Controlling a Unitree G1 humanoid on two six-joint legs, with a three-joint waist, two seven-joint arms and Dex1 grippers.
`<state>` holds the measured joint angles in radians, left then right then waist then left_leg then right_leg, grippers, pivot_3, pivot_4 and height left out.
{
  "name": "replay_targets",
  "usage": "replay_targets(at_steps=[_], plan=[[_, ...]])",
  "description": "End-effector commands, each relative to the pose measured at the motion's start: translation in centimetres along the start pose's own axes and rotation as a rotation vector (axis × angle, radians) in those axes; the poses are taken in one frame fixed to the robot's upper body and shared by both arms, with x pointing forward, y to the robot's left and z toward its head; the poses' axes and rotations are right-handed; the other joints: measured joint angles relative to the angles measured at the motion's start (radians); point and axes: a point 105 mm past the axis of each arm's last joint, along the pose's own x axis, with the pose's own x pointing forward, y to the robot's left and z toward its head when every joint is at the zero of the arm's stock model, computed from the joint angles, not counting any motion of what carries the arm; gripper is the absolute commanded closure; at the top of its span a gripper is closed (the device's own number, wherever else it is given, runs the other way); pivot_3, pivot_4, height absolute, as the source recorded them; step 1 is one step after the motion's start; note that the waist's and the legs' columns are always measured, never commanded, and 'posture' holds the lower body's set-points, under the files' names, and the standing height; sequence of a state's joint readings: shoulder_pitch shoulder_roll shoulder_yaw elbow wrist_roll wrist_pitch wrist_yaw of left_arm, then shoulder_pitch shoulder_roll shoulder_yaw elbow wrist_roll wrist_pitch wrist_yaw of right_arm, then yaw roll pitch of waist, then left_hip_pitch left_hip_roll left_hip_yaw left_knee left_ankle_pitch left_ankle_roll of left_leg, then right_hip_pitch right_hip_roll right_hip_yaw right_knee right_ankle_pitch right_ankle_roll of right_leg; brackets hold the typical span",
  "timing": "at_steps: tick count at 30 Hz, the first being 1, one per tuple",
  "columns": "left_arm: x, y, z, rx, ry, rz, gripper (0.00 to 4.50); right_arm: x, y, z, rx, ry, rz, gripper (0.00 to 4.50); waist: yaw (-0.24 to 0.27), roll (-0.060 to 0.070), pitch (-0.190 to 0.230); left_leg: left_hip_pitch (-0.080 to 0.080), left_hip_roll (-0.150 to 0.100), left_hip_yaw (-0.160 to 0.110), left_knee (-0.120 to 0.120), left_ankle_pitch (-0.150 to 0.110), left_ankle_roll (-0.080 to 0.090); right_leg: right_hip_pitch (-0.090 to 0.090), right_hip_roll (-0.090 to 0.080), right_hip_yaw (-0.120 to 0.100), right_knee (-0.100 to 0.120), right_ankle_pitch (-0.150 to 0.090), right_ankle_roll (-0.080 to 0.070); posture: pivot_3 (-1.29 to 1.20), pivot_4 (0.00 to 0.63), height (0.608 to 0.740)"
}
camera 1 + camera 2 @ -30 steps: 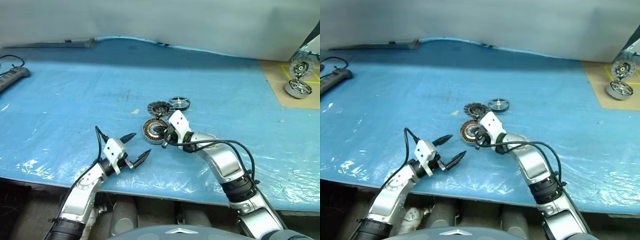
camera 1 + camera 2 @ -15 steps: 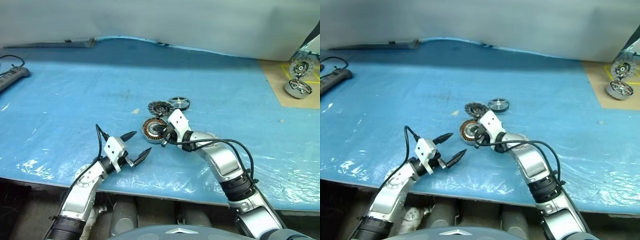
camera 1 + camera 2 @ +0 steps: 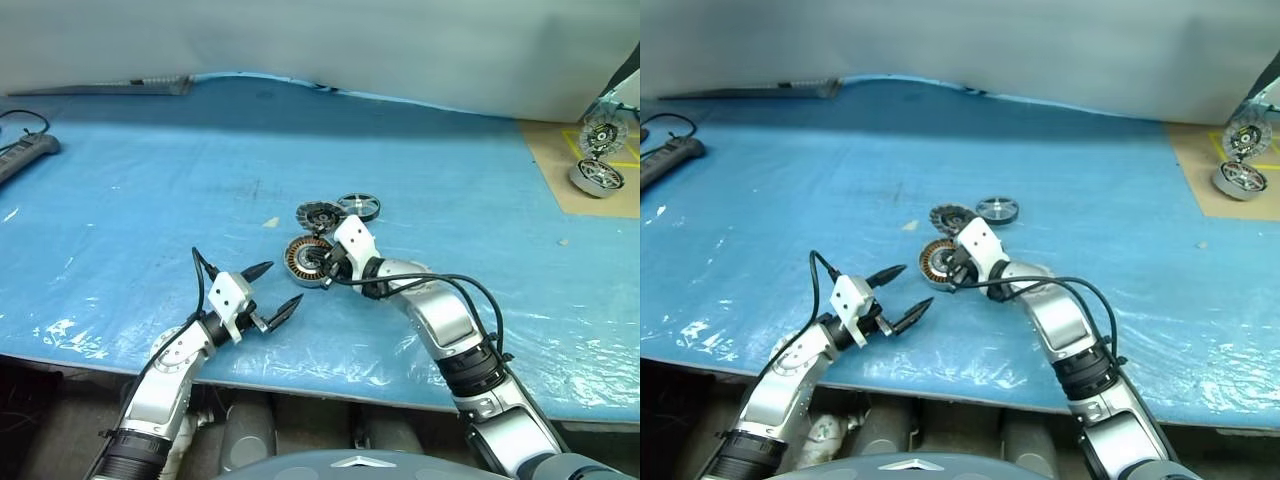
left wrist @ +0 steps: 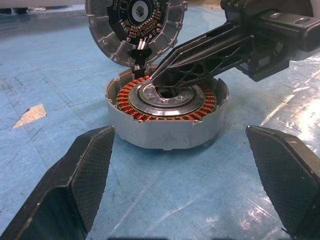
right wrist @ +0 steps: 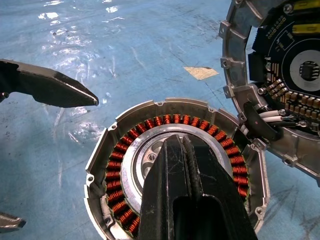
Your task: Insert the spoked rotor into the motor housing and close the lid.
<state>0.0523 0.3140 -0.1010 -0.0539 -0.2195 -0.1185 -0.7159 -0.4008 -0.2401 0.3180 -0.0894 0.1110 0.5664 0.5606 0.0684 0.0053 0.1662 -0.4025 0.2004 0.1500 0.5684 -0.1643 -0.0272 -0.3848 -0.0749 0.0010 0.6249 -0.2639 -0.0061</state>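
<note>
Even, soft overhead light; white glare patches on blue plastic sheet (image 3: 120, 200) near left gripper (image 3: 272, 290). Wrist views sharp, own fingers slightly blurred.

Both arms are built of rounded silver-grey shells joined by black ribbed collars, a white block with small dark screw holes is mounted at each wrist, black cables are looped along them, and the left gripper (image 3: 268, 290) and right gripper (image 4: 156, 80) are fitted with tapered, textured black fingers.

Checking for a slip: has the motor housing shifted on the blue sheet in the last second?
No. The motor housing sits the same way beside the paper scrap and the lid.
</note>
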Motion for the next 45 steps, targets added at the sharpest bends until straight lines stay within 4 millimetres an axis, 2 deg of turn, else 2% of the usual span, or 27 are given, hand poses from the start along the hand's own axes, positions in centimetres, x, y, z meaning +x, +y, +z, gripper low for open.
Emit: replay_targets(at_steps=[1,16,22,34,45], plan=[[0.2,-0.3,0.6,0.009,-0.027,-0.014,0.0,0.0,-0.4,1.0,-0.02,-0.028,-0.018,4.48,0.0,0.0,0.0,0.0,0.0,0.0,0.0,0.0,0.0,0.0,0.0,0.0,0.0,0.0,0.0,0.0,0.15,0.74],[0.3,-0.7,0.5,0.006,-0.029,-0.021,0.0,0.1,-1.2,0.5,-0.043,0.003,-0.016,4.48,0.0,0.0,0.0,0.0,0.0,0.0,0.0,0.0,0.0,0.0,0.0,0.0,0.0,0.0,0.0,0.0,0.15,0.74],[0.3,-0.8,0.5,0.004,-0.03,-0.017,0.0,0.2,-2.0,0.9,-0.054,-0.006,-0.023,4.48,0.0,0.0,0.0,0.0,0.0,0.0,0.001,0.0,0.0,0.0,0.0,0.0,0.001,0.0,0.0,0.0,0.15,0.74],[-0.1,-0.8,0.6,0.002,-0.03,-0.007,0.0,-0.7,0.0,0.2,-0.049,-0.005,0.108,4.48,0.0,0.0,0.0,0.0,0.0,0.0,0.001,0.0,0.0,0.0,0.0,0.0,0.0,0.0,0.0,0.0,0.15,0.74],[-0.1,-0.7,0.6,0.005,-0.027,-0.009,0.0,-0.6,0.1,0.8,-0.032,-0.039,0.106,4.48,0.0,0.0,0.0,0.0,0.001,0.0,0.001,0.0,0.0,0.0,0.0,0.0,0.001,0.0,0.0,0.0,0.15,0.74]])
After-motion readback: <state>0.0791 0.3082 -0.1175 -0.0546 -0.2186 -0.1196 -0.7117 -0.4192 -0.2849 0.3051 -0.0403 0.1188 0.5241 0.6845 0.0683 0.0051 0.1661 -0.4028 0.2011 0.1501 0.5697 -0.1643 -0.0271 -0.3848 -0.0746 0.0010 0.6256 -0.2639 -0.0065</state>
